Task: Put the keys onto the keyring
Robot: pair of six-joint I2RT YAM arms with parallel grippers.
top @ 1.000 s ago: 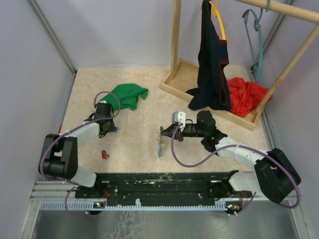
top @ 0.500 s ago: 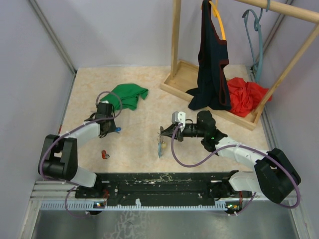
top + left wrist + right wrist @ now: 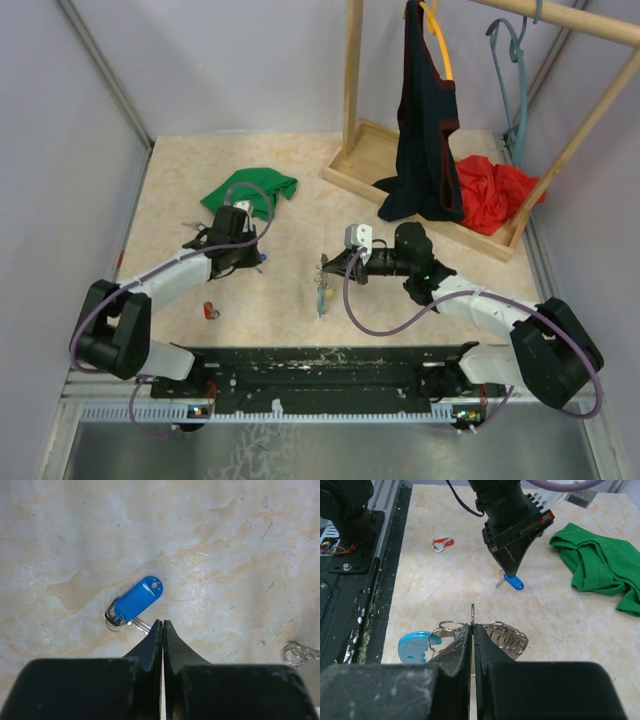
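The left gripper [image 3: 162, 626] has its 2 fingers pressed together, empty, near the tip of the metal blade of the blue key [image 3: 140, 599]. The key's plastic head and small split ring sit just ahead of the fingertips, on the desk [image 3: 225, 540]. The right gripper [image 3: 472, 626] is also clamped tight, nipping 1 thin ring of the keyring [image 3: 506, 634], whose silvery coils and light blue part hang just below its fingertips near the desk's middle. The 2 grippers face each other across bare desk, apart. A red key [image 3: 211, 311] lies alone near the front edge, well apart from both. A green cloth [image 3: 252, 190] lies just behind the left gripper. The left arm stretches low and forward, while the right reaches leftward with its wrist roughly level.
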